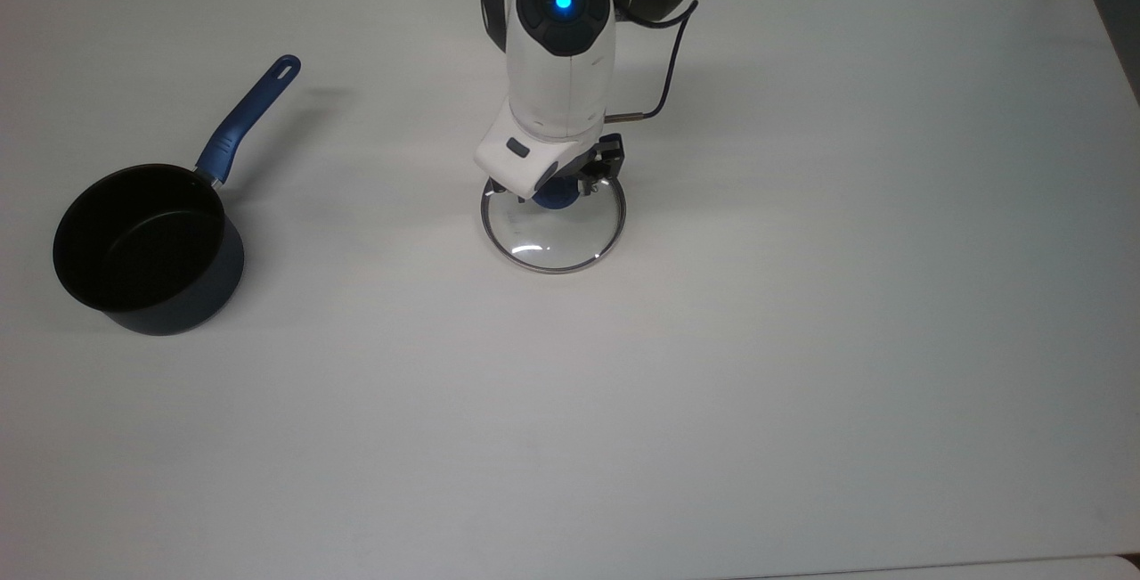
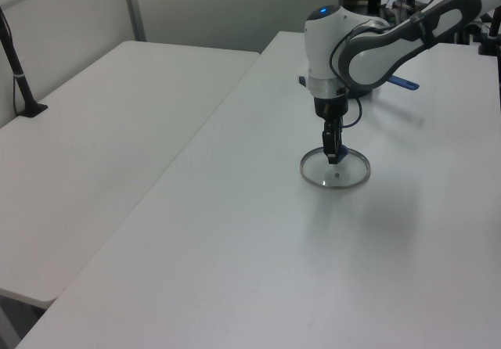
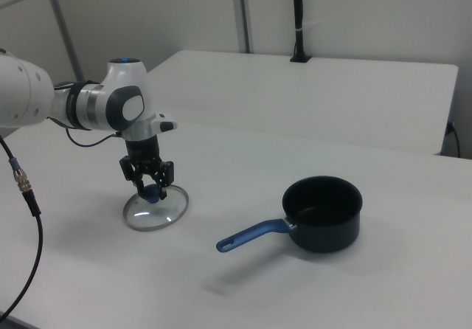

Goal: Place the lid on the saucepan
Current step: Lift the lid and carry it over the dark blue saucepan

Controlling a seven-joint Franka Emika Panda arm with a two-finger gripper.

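Even, bright overhead light washes the white table (image 1: 802, 339) with soft, faint shadows. Small glare arcs sit on the glass lid (image 1: 552, 237). The top view's corners look dimmer.

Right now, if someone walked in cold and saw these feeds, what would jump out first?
First the white arm, its gripper straddling the blue knob of the glass lid, which lies flat mid-table. Next the dark saucepan, uncovered at the top view's left, well apart from the lid, its blue handle pointing up and right. The white table holds nothing else.
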